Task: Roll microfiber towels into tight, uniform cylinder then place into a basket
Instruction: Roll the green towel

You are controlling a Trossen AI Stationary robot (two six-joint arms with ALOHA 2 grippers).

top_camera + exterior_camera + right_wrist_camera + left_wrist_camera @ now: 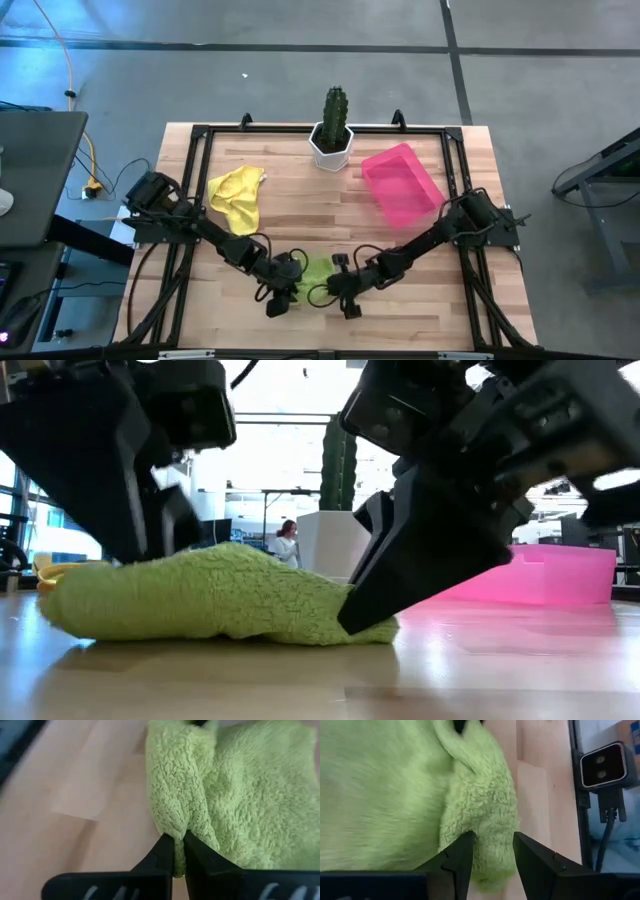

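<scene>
The lime green towel (316,270) lies bunched into a loose roll on the wooden table near its front edge, also seen as the green towel (210,600) in the low view. My left gripper (492,842) is part open above the towel's left part. At the towel's right end, my right gripper (179,840) is shut on it. A yellow towel (237,195) lies crumpled at the far left. The pink basket (402,182) stands at the far right, with nothing in it. My left gripper has nothing between its two fingers, which slant down at the green towel from the near left. The towel rests on the table. My right gripper pinches a bunched fold at the towel's right end (176,825) between its shut fingertips (352,622). It slants down from the table's right side, and the fold sits at table height with the rest of the towel lying on the wood.
A white pot with a cactus (333,140) stands at the far middle, beside the basket. A black frame rail (320,128) runs around the tabletop. Bare wood lies between the green towel and the basket.
</scene>
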